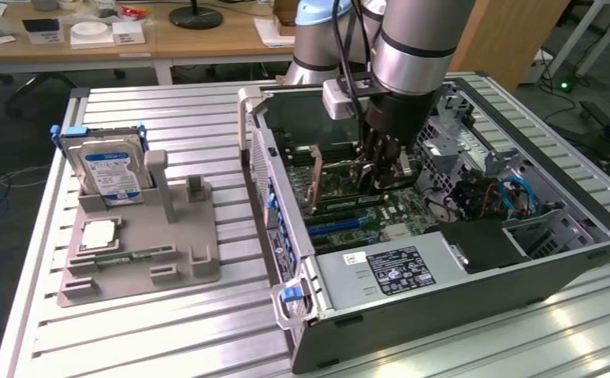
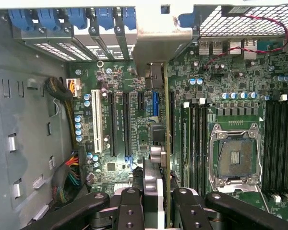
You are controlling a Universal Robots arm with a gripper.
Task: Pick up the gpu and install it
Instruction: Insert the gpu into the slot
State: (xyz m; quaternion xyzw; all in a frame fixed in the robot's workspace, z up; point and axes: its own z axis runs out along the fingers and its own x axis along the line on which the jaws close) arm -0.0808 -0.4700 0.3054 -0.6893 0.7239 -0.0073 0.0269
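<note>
The gpu [image 2: 156,136] stands on edge over the expansion slots of the motherboard [image 2: 120,81], inside the open computer case [image 1: 431,315]. Its silver end bracket [image 2: 156,43] sits at the case's rear wall among the blue slot clips. My gripper [image 2: 158,203] is shut on the card's edge, with one black finger [image 2: 129,206] on each side. In the exterior view the gripper [image 1: 384,169] reaches down into the case, and the green card [image 1: 314,183] stands upright beside it. Whether the card is seated in its slot cannot be told.
A grey fixture tray [image 1: 179,236] on the exterior view's left holds a blue-labelled hard drive [image 1: 110,173], a processor chip [image 1: 97,235] and a memory stick [image 1: 137,253]. Inside the case are the power supply [image 1: 389,272], an empty processor socket [image 2: 235,155] and cable bundles [image 2: 67,179].
</note>
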